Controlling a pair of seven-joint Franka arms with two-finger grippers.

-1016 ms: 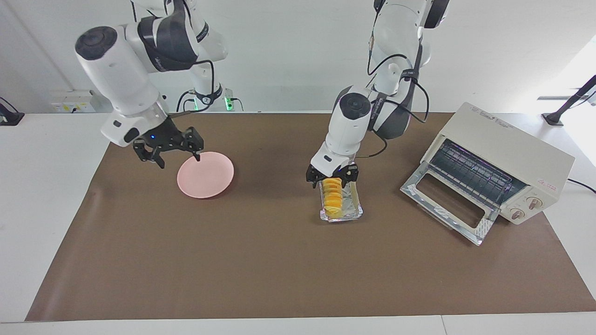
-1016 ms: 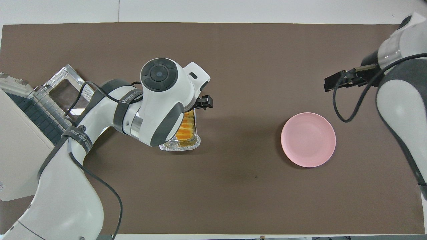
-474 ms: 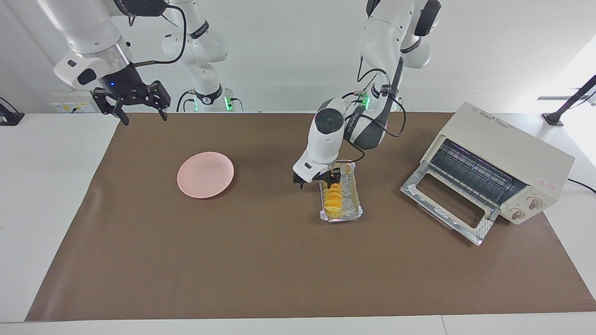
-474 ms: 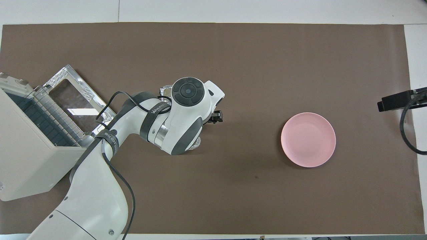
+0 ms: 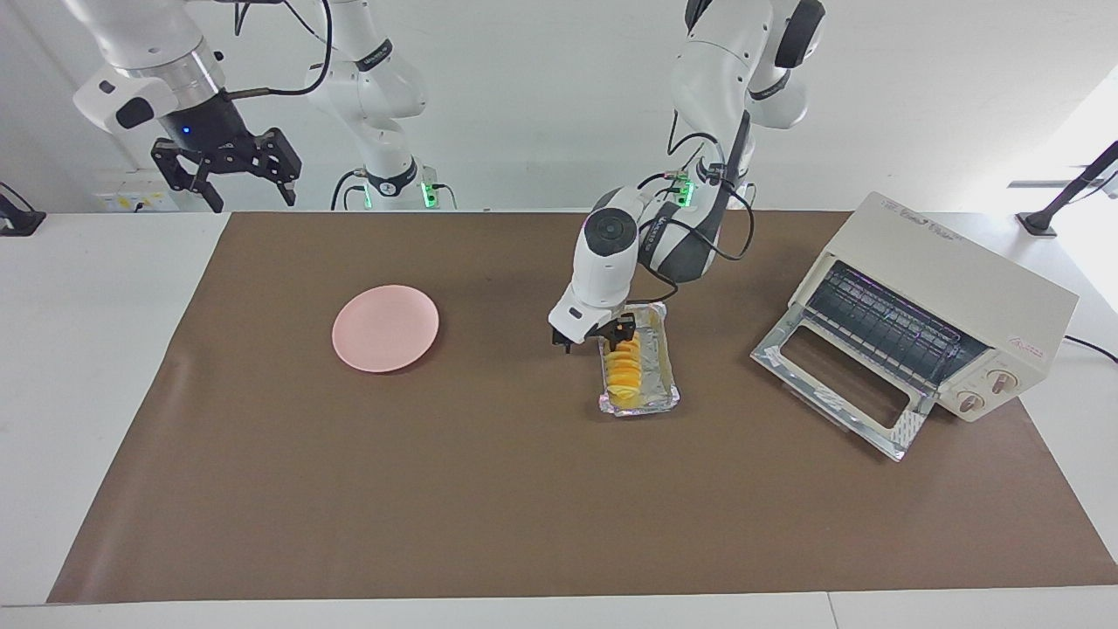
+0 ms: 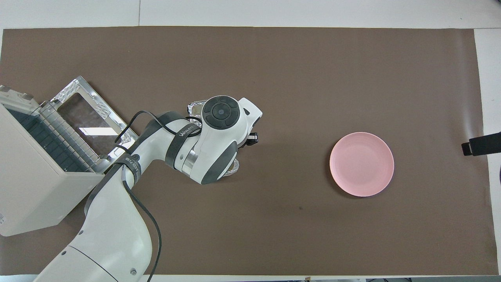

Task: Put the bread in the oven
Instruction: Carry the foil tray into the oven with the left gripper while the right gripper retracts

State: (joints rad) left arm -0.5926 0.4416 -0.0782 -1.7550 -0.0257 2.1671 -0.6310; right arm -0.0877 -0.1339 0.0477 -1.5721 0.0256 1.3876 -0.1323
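While the bread (image 5: 624, 373) lies in a foil tray (image 5: 651, 404) on the bench (image 5: 489, 507), beside the oven (image 5: 948, 306) with its door dropped open, the left end effector (image 5: 593, 339) is seen low at the tray's robot-side end, fingers spread, nothing gripped. The right end effector (image 5: 227, 170), likewise open and empty, is held high over the bench's edge.

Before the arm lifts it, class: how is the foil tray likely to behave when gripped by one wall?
The foil tray looks thin and crinkled, so it would probably bend or crumple rather than stay stiff. The bread is a single ridged loaf, so tilting might spill it. Its flat base on the mat suggests it would slide, not roll, if the left gripper pushed it.
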